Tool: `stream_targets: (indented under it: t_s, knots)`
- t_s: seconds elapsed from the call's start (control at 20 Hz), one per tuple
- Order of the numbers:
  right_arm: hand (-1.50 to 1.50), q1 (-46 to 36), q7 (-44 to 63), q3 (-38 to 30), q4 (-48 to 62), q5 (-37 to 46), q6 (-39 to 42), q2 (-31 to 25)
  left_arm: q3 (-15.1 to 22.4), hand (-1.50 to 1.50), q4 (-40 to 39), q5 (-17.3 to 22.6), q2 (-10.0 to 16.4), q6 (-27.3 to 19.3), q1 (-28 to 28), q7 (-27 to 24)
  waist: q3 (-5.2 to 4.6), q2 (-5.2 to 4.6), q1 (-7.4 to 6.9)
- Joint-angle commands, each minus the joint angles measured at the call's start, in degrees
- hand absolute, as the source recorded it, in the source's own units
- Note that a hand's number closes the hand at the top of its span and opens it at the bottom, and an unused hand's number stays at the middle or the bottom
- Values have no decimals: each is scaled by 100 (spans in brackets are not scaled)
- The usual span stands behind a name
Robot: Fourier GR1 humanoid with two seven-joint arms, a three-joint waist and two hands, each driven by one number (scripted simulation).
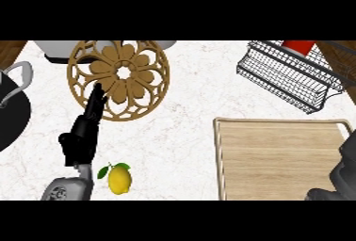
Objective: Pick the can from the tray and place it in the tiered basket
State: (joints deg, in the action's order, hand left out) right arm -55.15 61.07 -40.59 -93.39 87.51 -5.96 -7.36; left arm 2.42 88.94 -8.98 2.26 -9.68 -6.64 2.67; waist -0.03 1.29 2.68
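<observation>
Two containers matter here. The tiered basket (288,77), black wire, stands at the top right of the worktop (184,141). The red can (300,46) sits in it at the far upper end, only partly showing where the view cuts it off. Whether it stands upright or leans, cannot tell. The wooden tray (278,160) lies lower right, just below the basket, with no can on it, only bare boards. Judged from that, the placing looks done and what remains is pulling the arm clear.

The right hand (345,169) shows as a dark mass at the right edge, over the tray's right side and well apart from the basket. Whether it is open or closed, cannot tell. No can shows in it. It is on the tray and basket side, so likely the working hand.

The left hand (80,139) is far left with its fingers (94,101) straight and open, holding nothing. The tips overlap the lower left rim of a round wooden trivet (119,80). It is probably parked there to stay out of the way.

A lemon (119,180) lies just beside the left forearm, apart from both containers. A dark pot (10,117) is at the left edge, contents not visible.
</observation>
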Motion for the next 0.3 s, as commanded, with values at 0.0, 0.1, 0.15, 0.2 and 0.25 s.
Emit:
stream_targets:
  t_s: [0.0,0.1,0.15,0.2,0.25]
  knots:
    - [-150,842,211,-33,-1889,-309,469,603,-78,0,104,45,42,-5,58,43,5,34,98]
    - [-150,1128,246,9,-2741,-311,1040,713,61,0,278,-15,-24,-27,270,17,2,62,105]
    - [-150,1594,305,192,-3013,-593,1037,719,-83,0,42,-62,62,-84,67,21,5,31,104]
    - [-150,1701,305,97,-3413,-898,1171,723,-134,0,-49,57,114,46,153,-121,5,40,144]
    - [-150,2138,307,276,-3775,-1073,1335,726,-92,0,-69,14,18,-39,15,-141,6,-2,76]
